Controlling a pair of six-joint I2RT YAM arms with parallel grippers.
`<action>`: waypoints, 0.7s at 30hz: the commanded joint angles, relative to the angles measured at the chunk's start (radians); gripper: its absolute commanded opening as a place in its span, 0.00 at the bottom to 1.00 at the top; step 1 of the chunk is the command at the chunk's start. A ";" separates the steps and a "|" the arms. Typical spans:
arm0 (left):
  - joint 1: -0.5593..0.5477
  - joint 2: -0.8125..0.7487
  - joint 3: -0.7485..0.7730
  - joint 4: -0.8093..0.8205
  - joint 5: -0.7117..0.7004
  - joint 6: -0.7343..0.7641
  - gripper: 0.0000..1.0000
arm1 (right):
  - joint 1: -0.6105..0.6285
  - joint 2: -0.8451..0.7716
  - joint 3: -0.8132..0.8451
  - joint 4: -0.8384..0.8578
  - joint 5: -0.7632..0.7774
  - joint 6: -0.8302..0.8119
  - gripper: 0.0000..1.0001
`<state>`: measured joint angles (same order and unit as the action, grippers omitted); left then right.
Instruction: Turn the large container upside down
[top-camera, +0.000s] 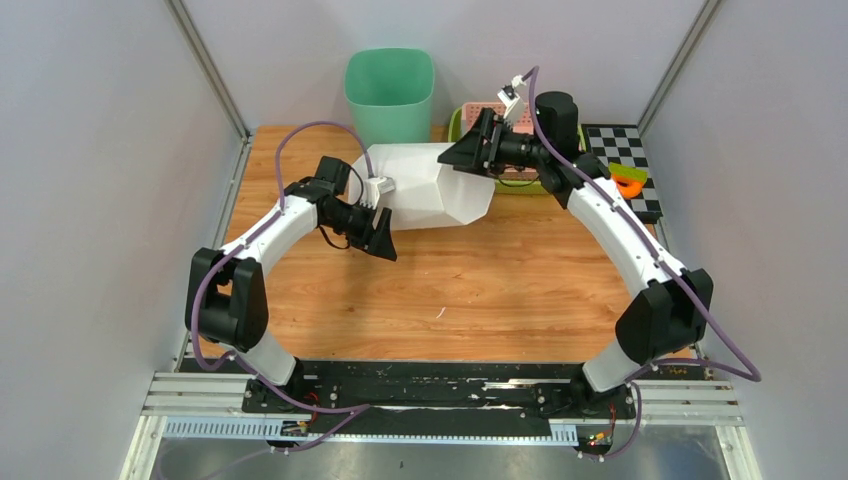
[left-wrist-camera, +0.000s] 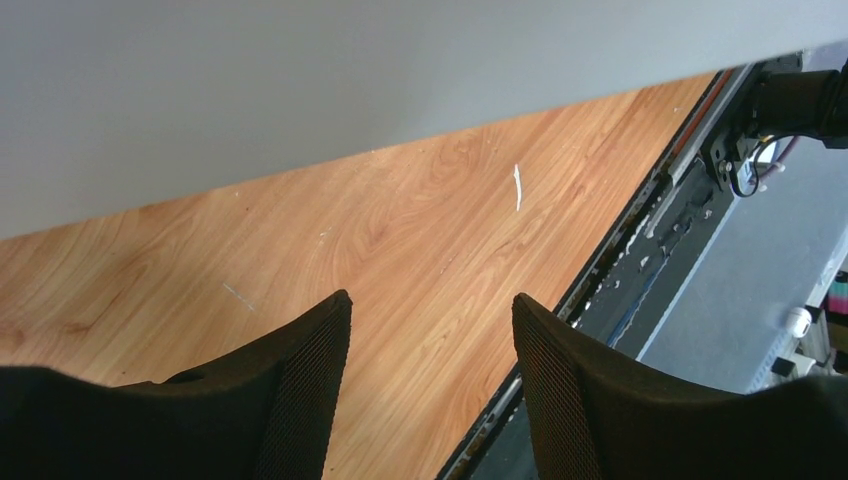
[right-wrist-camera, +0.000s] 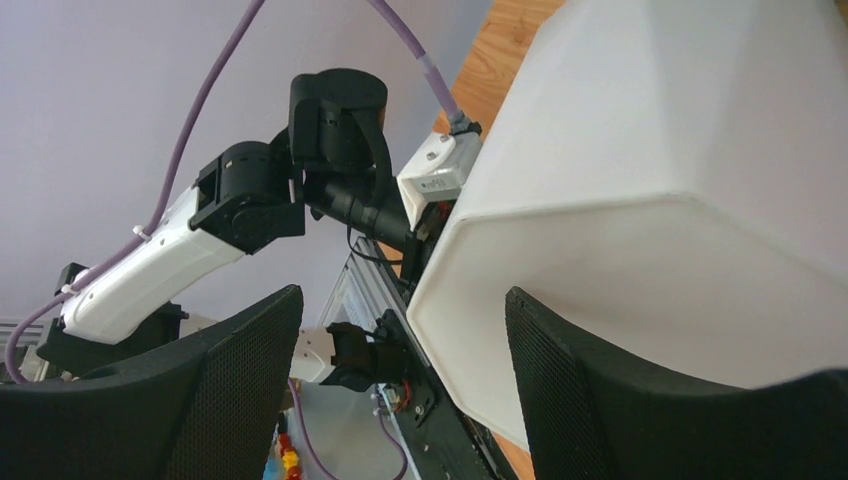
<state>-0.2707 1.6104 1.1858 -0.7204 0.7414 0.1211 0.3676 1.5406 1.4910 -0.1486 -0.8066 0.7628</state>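
On the wooden tabletop, the left claw hangs with its jaws partly open and nothing between them, just beside the near left end of the large white container. The container lies on its side toward the back of the tabletop. The right claw, spread and also empty, sits at the container's far right end; whether a finger touches the wall is hard to tell. The flip looks roughly half done: the container is on its side, not yet resting upside down. A green bin stands behind.
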 joint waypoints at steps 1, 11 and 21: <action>-0.005 -0.022 0.015 -0.004 0.021 0.013 0.63 | 0.028 0.057 0.078 0.031 0.032 -0.003 0.77; -0.005 -0.039 0.031 -0.038 0.040 0.043 0.65 | 0.078 0.160 0.178 0.043 0.053 -0.004 0.77; -0.002 -0.140 0.031 -0.051 0.033 0.066 0.71 | 0.119 0.265 0.266 0.053 0.067 -0.008 0.77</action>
<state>-0.2707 1.5242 1.1931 -0.7586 0.7639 0.1619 0.4644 1.7618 1.7107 -0.0898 -0.7555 0.7624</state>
